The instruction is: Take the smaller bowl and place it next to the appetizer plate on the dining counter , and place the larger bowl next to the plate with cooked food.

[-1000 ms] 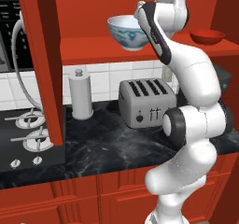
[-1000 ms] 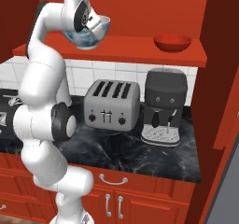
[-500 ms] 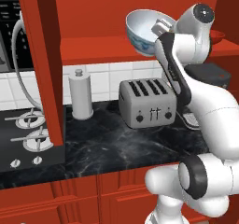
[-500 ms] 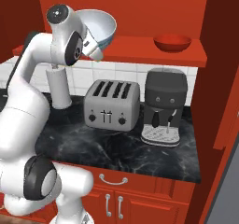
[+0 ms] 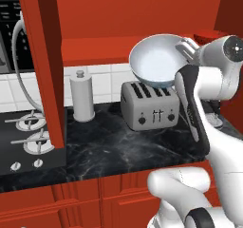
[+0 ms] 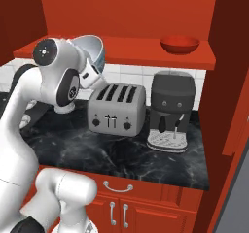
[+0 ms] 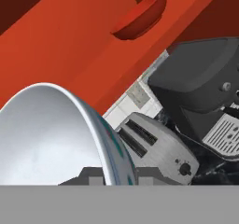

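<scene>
The pincer was clamped thin on the rim of the larger bowl, held tilted above the toaster; rigid, glossy porcelain, likely slippery and breakable, so the rim looked its best hold.

A black marble counter with white veins runs along the wall above red cabinets. On it stands a silver four-slot toaster, and just to its right a dark coffee machine, close but apart. Further left along the same top is a white paper-towel roll standing upright, and beyond it a black hob set into the counter. Above, a red shelf carries a small red bowl near its right end.
</scene>
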